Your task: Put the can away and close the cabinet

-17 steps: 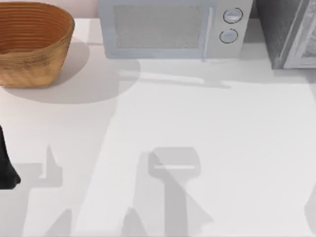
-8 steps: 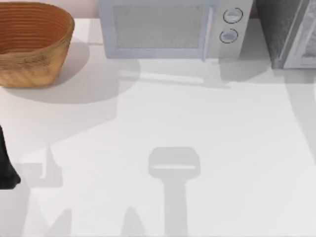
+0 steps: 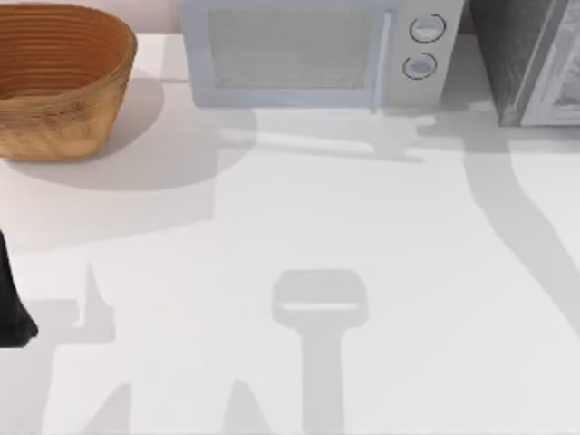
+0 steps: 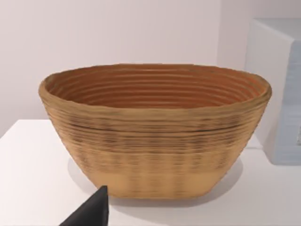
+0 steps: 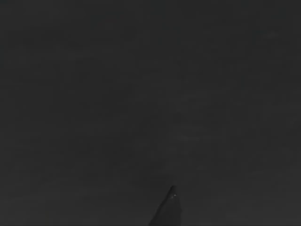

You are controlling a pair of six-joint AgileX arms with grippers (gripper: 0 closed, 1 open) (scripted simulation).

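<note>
The cabinet [image 3: 513,54] stands at the table's back right corner, its dark speckled side facing the microwave and its lighter framed door panel [image 3: 560,77] at the picture's edge. The can is out of view. My left gripper [image 3: 11,308] sits parked at the table's left edge as a dark shape, and one dark tip of it [image 4: 92,212] shows in the left wrist view in front of the basket. The right wrist view is dark. A long arm shadow [image 3: 517,227] runs across the right side of the table up to the cabinet's foot.
A woven brown basket [image 3: 59,77] [image 4: 155,132] sits at the back left. A pale grey microwave [image 3: 299,54] with two round knobs stands at the back middle, its side also in the left wrist view [image 4: 282,94]. The white table [image 3: 290,227] carries arm shadows.
The arm shadow on the right has swept inward and reached the cabinet's foot. The left arm, basket and microwave have not moved.
</note>
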